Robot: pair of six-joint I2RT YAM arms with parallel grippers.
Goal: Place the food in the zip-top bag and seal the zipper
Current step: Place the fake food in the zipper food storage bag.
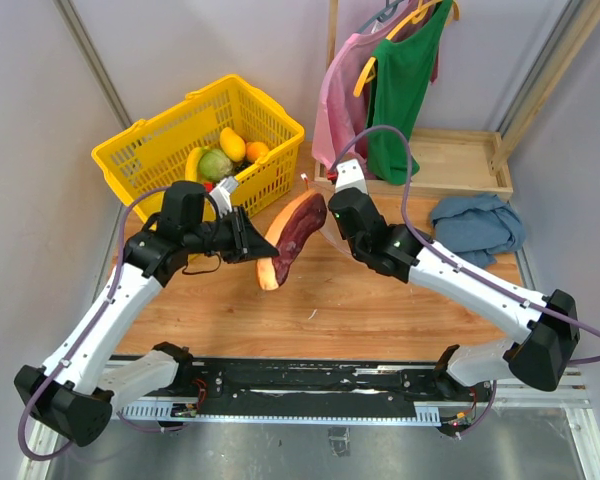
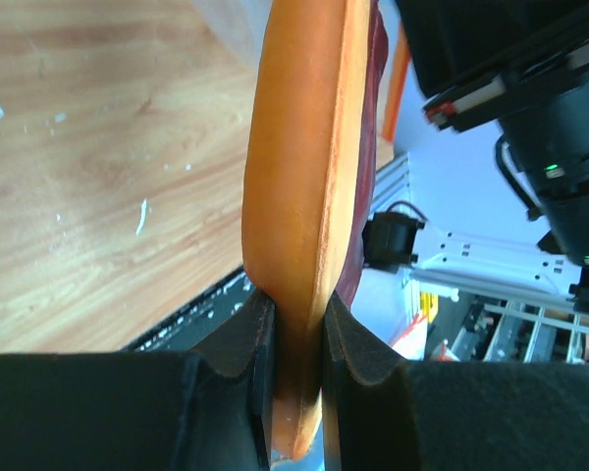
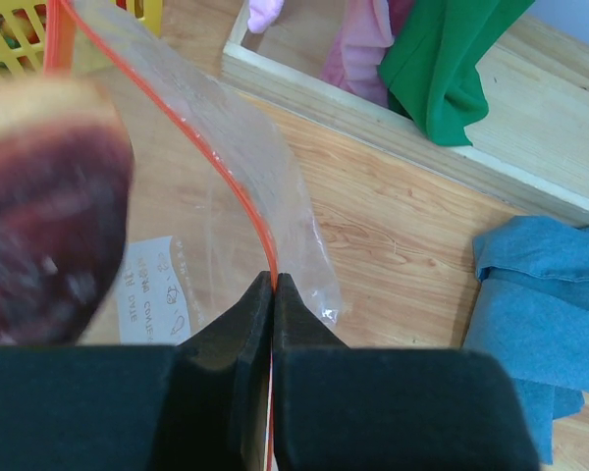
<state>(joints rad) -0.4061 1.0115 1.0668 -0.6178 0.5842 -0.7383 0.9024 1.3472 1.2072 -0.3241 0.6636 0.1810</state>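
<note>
Holding toy food up to a pinched bag.
Clamping the left gripper [image 2: 296, 329] tight on the lower end of the long orange-brown piece [image 2: 304, 147], lifting it above the wooden table [image 1: 380, 300] near the yellow basket [image 1: 150, 150]; pinching the right gripper [image 3: 274, 285] closed on the zipper [image 3: 221, 162] of the zip-top bag [image 3: 177, 206], raising that clear bag just beside the piece's dark-skinned tip.

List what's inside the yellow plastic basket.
A yellow fruit, an orange one, a green round one and a yellow banana-like piece. The left arm covers the basket's near corner.
</note>
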